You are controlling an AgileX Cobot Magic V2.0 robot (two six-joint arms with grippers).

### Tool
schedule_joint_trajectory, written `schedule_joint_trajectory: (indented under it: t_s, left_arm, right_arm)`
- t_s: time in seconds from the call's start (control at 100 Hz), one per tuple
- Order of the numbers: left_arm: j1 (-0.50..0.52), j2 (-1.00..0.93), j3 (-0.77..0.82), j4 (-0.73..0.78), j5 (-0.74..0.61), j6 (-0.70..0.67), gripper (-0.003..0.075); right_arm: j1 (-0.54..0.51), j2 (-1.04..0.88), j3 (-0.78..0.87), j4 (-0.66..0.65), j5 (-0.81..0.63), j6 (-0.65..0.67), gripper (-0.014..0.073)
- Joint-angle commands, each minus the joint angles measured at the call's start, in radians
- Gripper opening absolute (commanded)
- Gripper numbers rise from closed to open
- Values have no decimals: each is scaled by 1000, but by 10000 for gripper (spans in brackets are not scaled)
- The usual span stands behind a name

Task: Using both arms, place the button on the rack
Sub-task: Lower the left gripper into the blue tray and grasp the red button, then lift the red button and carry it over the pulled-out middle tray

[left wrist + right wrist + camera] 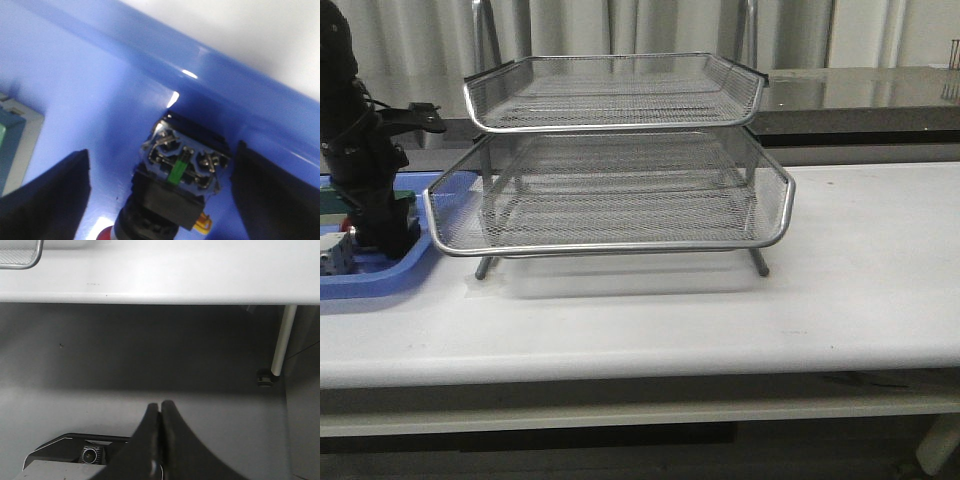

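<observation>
The button (pixel 177 185) lies in the blue tray (pixel 100 100), its blue-black rear block with metal terminals and a green strip facing the left wrist camera, its red head at the frame's edge. My left gripper (pixel 162 187) is open, one finger on each side of the button, not touching it. In the front view the left arm (pixel 365 170) reaches down into the blue tray (pixel 380 280) at the far left, and a bit of the red head (pixel 350 226) shows. The silver wire rack (pixel 620 190) stands mid-table. My right gripper (pixel 160 407) is shut and empty, above and out past the table's edge.
A green block on a grey base (pixel 10 145) lies in the blue tray near the left finger. A white cube-like part (pixel 334 255) sits in the tray's front. The white table (pixel 860 260) extends right of the rack. A table leg with caster (pixel 280 347) shows below.
</observation>
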Motion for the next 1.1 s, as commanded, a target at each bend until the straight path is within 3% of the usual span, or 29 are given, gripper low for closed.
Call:
schedule_joint_trajectory:
  t_s: [0.0, 0.16, 0.27, 0.67, 1.09]
  left_arm:
    - [-3, -61, -30, -13, -21, 0, 410]
    - [-3, -61, -30, -13, -21, 0, 162]
    - [-3, -61, -48, -13, -4, 0, 78]
    - [9, -71, -301, -40, 282, -70, 58]
    - [58, -259, -331, -64, 284, -206, 58]
  right_arm:
    - [-3, 3, -33, -2, -49, -1, -69]
    - [-3, 3, -33, -2, -49, -1, -69]
    - [-3, 3, -33, -2, -49, -1, -69]
    - [-3, 3, -33, -2, -49, -1, -69]
    - [-3, 3, -33, -2, -49, -1, -69]
